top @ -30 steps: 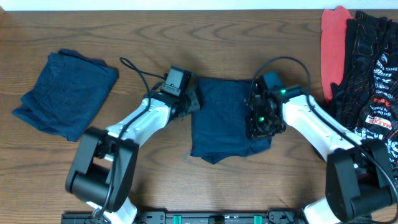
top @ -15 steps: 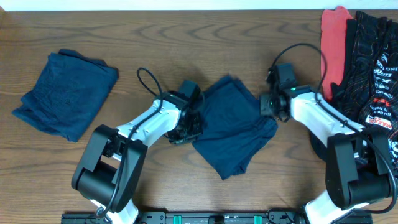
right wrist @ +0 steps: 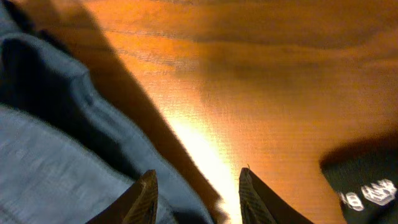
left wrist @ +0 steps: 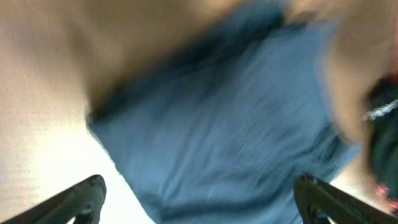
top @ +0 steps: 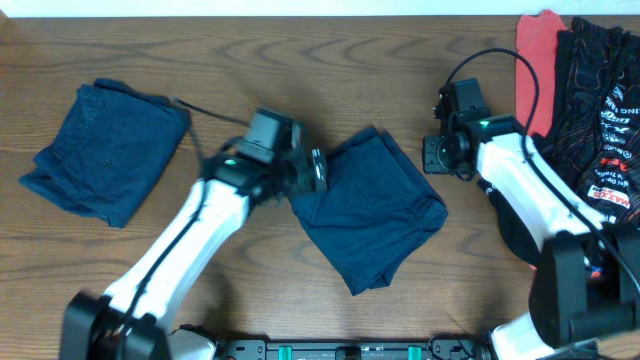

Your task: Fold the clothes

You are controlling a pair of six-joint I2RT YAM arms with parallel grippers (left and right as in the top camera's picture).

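Note:
A folded dark blue garment (top: 365,210) lies crooked at the table's middle. In the left wrist view it (left wrist: 224,124) fills the blurred frame. My left gripper (top: 308,170) hovers at the garment's upper left corner; in its own view the left gripper (left wrist: 202,199) is open wide and holds nothing. My right gripper (top: 433,155) hangs just off the garment's upper right edge. Seen from its wrist, the right gripper (right wrist: 198,196) is open over bare wood, with the blue cloth (right wrist: 50,168) to its left. A second folded blue garment (top: 105,150) rests at the far left.
At the far right edge lies a pile of unfolded clothes: a red piece (top: 535,75) and a black patterned piece (top: 600,110). A corner of the black piece (right wrist: 367,183) shows in the right wrist view. Brown wooden table (top: 250,50) all round.
The centre garment has been turned diagonal. My left gripper has opened wide and pulled up and left off it. My right gripper has opened and drawn back to the upper right.

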